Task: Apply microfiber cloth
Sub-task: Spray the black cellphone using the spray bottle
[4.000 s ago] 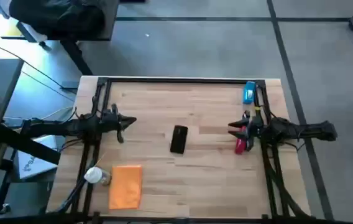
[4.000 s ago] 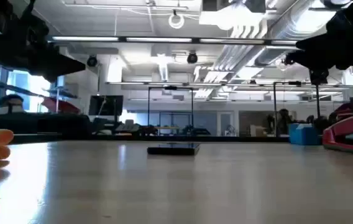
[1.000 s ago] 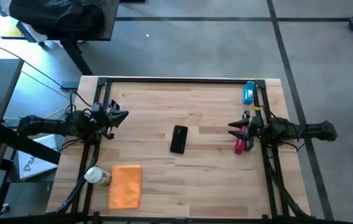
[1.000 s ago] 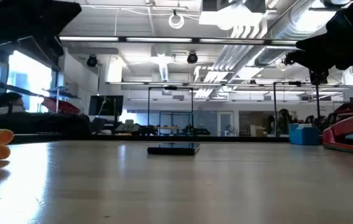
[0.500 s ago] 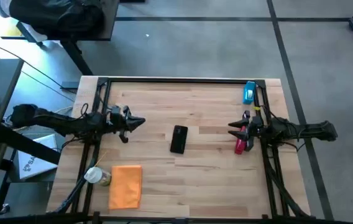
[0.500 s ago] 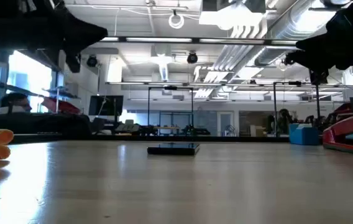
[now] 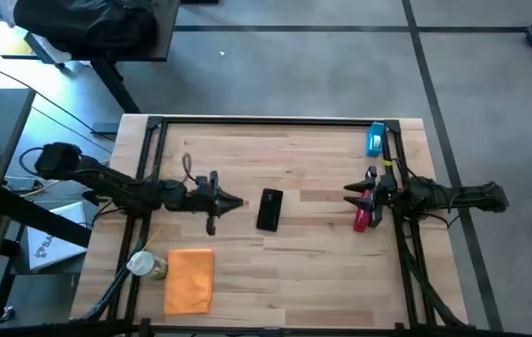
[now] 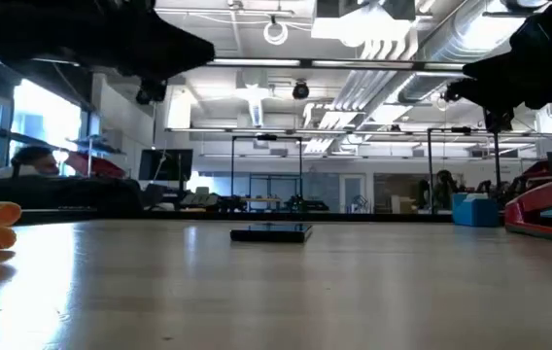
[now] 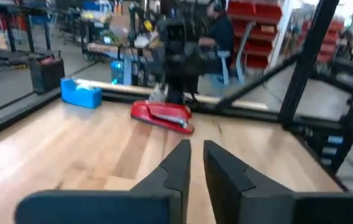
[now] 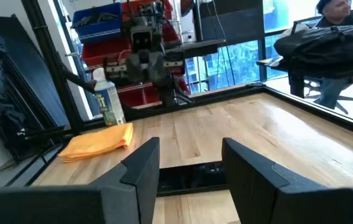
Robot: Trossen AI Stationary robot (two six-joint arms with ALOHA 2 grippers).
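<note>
Now | left gripper nearly closed, empty, beside phone | right gripper open, empty

L tool nearly closed; R tool agape.

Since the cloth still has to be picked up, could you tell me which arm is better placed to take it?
Left, probably. The left gripper hovers left of the phone, on the same side as the orange cloth near the front-left corner. The right gripper waits beyond the phone, by the red stapler.
</note>
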